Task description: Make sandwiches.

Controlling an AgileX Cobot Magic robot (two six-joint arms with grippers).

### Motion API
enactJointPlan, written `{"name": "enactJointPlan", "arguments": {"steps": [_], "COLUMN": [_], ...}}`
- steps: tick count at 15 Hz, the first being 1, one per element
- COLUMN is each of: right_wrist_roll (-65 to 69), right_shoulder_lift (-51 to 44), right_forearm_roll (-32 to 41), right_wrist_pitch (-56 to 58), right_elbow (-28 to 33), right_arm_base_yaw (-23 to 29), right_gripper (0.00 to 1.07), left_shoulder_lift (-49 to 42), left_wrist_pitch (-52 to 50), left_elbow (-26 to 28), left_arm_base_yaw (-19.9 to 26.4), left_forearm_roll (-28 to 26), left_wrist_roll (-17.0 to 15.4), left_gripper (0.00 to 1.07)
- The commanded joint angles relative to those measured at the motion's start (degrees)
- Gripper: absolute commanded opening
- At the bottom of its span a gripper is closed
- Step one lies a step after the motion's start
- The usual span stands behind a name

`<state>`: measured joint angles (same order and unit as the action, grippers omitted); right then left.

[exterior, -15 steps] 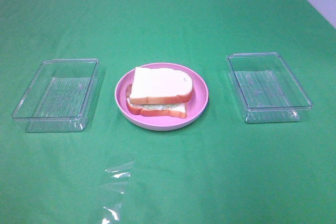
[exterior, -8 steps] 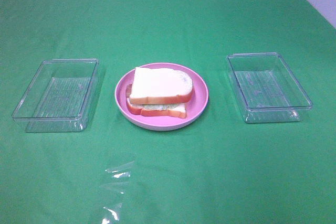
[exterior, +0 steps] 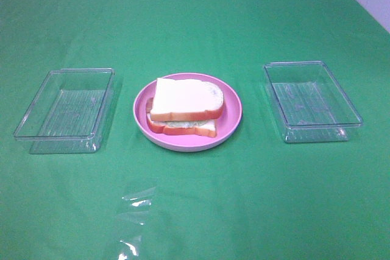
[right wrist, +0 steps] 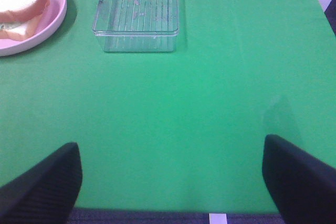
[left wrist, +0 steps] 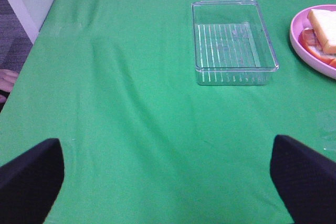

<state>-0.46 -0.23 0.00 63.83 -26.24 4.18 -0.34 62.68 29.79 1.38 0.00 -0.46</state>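
Left wrist view shows the left gripper [left wrist: 168, 182] with its two dark fingers [left wrist: 31, 179] spread wide apart, nothing between them but green cloth [left wrist: 131, 119]. It hangs over the near left part of the table, well apart from everything on it. Beyond it stands the left clear tray [left wrist: 231, 38], ribbed on its floor, and past that the edge of the pink plate [left wrist: 302, 45] with a corner of the sandwich [left wrist: 324, 27] on it.

Right wrist view shows the right gripper [right wrist: 170, 179] likewise spread, its dark fingers [right wrist: 302, 177] far from each other and gripping nothing. It sits above the near edge of the table, where the cloth ends. Farther off is the right clear tray [right wrist: 137, 17], and to its left the pink plate carrying the sandwich.

From the high exterior camera neither arm is in sight. The sandwich [exterior: 183, 105] lies in the middle of the scene on the round pink plate [exterior: 234, 114]: a white bread slice [exterior: 186, 97] with orange-brown crust on top, a second slice under it, and pale green lettuce [exterior: 183, 125] peeking out between them on the near side. The top slice sits a little askew over the lower one. Other fillings cannot be made out. The left tray [exterior: 64, 111] and the right tray [exterior: 312, 100] flank the plate, each near it but apart. A crumpled piece of clear film [exterior: 134, 217] lies on the cloth near the front edge, left of centre.
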Motion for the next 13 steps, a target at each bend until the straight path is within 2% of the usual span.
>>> {"name": "enactJointPlan", "arguments": {"steps": [1, 13], "right_wrist_roll": [-0.69, -0.69], "right_shoulder_lift": [-1.6, -1.6], "right_forearm_roll": [0.0, 0.0], "right_wrist_pitch": [-0.74, -0.74], "right_elbow": [0.29, 0.29], "right_arm_base_yaw": [0.06, -0.06], "right_gripper": [0.9, 0.9], "left_shoulder_lift": [-0.74, -0.74], "left_wrist_pitch": [-0.92, -0.92], "left_elbow": [-0.17, -0.17], "left_arm_base_yaw": [0.0, 0.0], "left_forearm_roll": [0.34, 0.34], "left_wrist_roll": [0.0, 0.0], "left_gripper": [1.01, 1.01]}}
